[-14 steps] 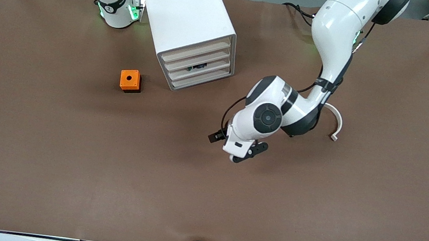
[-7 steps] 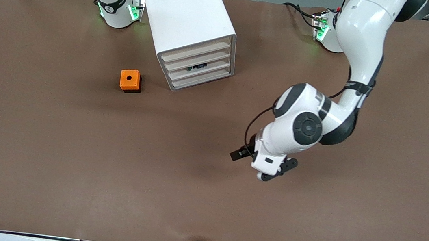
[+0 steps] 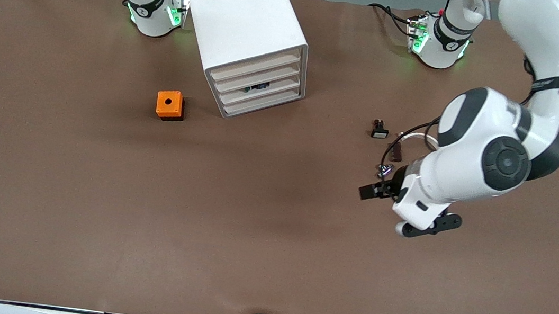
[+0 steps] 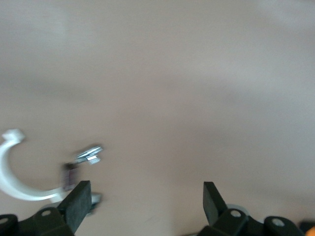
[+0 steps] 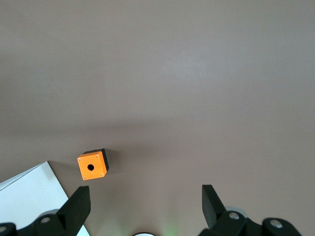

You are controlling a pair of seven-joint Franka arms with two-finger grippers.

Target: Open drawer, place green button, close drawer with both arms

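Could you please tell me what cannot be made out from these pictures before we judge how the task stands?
- The button: in the front view only a tiny dark speck shows in the drawer; too small to identify.
- Small parts by the white clip: blurred in the left wrist view, partly hidden by the left pincer.
- Right pincer: cut off by the front view's left edge; only the fingertips show in its wrist view.
- Cabinet: cut off by the right wrist view's edge.

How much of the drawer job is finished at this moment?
Looks nearly finished: the drawer sits pushed in, with a small dark part, probably the button, showing in it. Nothing is in hand: the left gripper and the right gripper are open and empty above the table. Little seems left.
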